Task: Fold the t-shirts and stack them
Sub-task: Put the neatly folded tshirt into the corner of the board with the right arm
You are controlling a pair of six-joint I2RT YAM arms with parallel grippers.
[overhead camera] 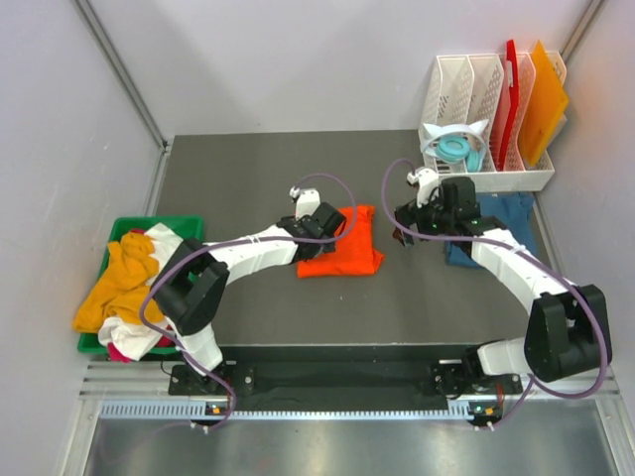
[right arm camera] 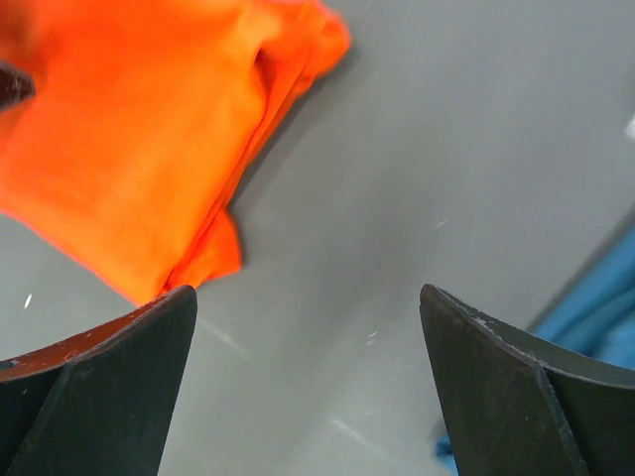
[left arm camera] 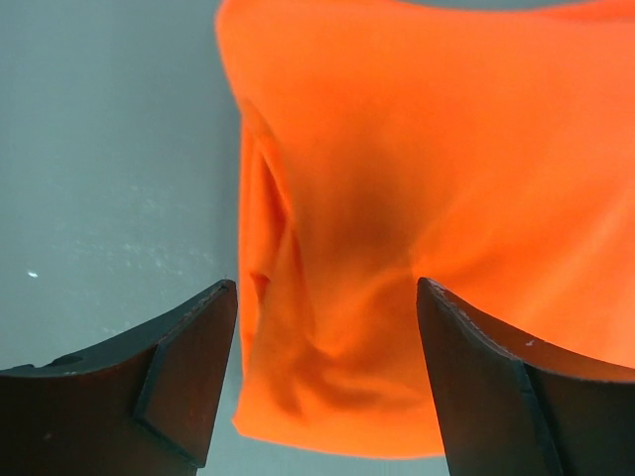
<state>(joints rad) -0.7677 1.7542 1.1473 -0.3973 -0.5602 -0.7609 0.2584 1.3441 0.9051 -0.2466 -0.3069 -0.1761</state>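
**Left arm.** The arm rises from its base at the near edge, bends at the elbow beside the green bin (overhead camera: pixel 189 226), and reaches forward and to the right across the surface (overhead camera: pixel 248 178). The left pincer (overhead camera: pixel 316 220) (left arm camera: pixel 325 297) points down at the left edge of the bright orange t-shirt (overhead camera: pixel 342 248) (left arm camera: pixel 446 198). Its jaws are spread wide with nothing clamped. In the left wrist view, the folded edge of the cloth lies between them. Contact with the cloth cannot be determined.

**Right arm.** The arm rises from its base, bends at the far right, and reaches back toward the centre. Its forearm passes over the dark teal-blue t-shirt (overhead camera: pixel 506 213) (right arm camera: pixel 595 307). The right pincer (overhead camera: pixel 405 226) (right arm camera: pixel 308 297) is also spread and holds nothing. It hangs above bare surface between the two shirts.

**Task items.** The orange t-shirt lies folded near the centre of the surface. The teal-blue t-shirt lies flat in front of the white rack (overhead camera: pixel 446 84). A yellow-orange t-shirt (overhead camera: pixel 119 288) and a white t-shirt (overhead camera: pixel 164 243) are heaped in the green bin at the left.
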